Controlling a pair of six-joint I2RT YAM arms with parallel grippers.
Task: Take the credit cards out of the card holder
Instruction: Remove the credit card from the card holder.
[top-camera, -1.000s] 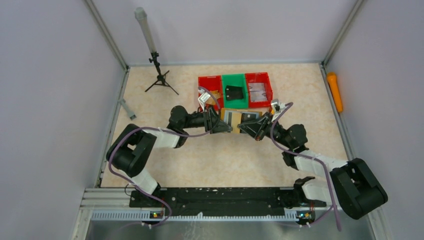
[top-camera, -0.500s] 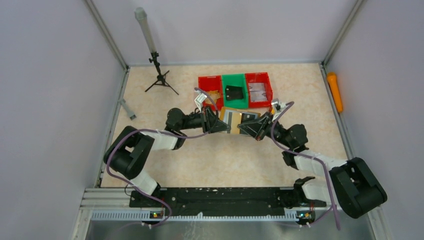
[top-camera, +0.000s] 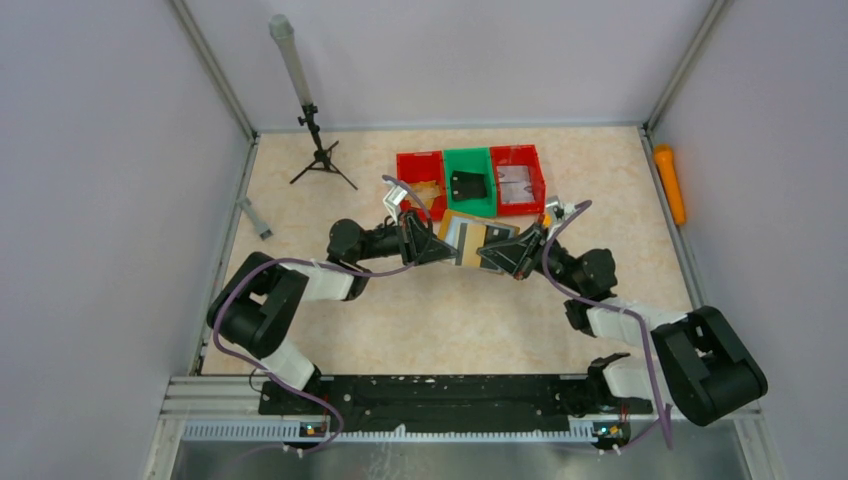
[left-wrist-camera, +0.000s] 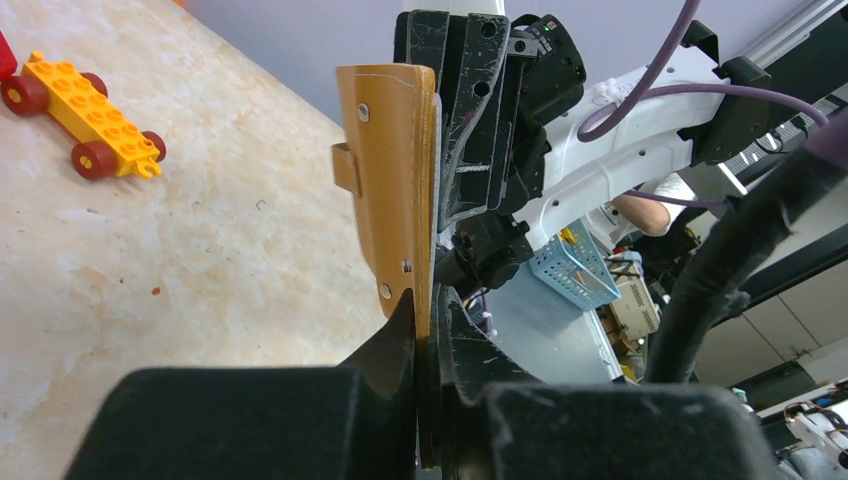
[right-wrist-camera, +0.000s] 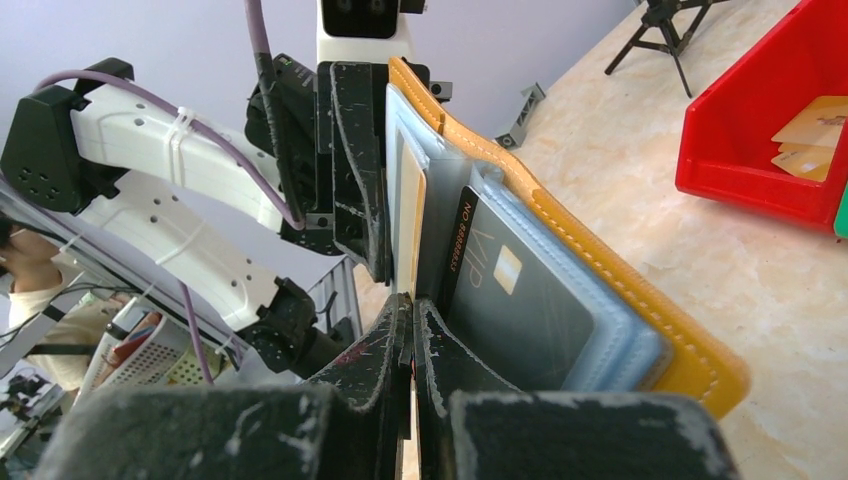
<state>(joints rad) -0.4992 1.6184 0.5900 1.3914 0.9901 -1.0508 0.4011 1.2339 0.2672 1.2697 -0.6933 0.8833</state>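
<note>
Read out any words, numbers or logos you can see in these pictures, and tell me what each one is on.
"VIP": on the dark card tucked in the card holder.
"NO" followed by a row of digits: small print along that same card's edge, with the digits too blurred to read.
Pale cards in the red bin: no readable print.
Nothing else is legible in any view.

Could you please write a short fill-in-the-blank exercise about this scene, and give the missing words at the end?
1. The middle bin of the three is coloured ____.
2. The dark card inside the card holder shows the letters ____.
3. The loose credit cards lie in an outer bin coloured ____.
Missing words: green; VIP; red.
</note>
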